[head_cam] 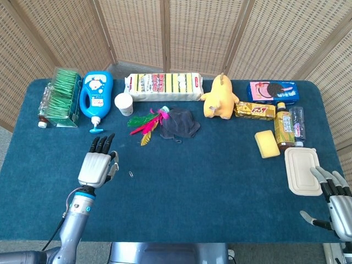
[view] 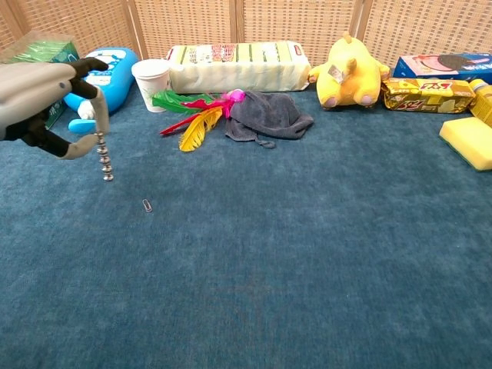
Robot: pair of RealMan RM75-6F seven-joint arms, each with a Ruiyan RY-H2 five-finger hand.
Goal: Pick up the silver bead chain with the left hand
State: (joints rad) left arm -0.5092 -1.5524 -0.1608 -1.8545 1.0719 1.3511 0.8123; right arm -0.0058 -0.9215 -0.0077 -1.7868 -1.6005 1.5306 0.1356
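The silver bead chain point(view: 103, 157) hangs straight down, clear of the blue cloth, pinched between the thumb and a finger of my left hand point(view: 46, 96). In the head view the left hand point(head_cam: 97, 164) hovers over the front left of the table, palm down, and the chain point(head_cam: 115, 166) shows only as a small glint at its right edge. My right hand point(head_cam: 334, 202) hovers near the table's front right corner, fingers spread, holding nothing.
A small paper clip point(view: 147, 205) lies on the cloth just right of the chain. Behind stand a tea box point(head_cam: 61, 96), blue bottle point(head_cam: 96, 96), paper cup point(head_cam: 124, 103), feathers point(head_cam: 144, 124), grey cloth point(head_cam: 179, 122) and yellow plush point(head_cam: 220, 97); a white lidded box point(head_cam: 302, 170) lies by my right hand.
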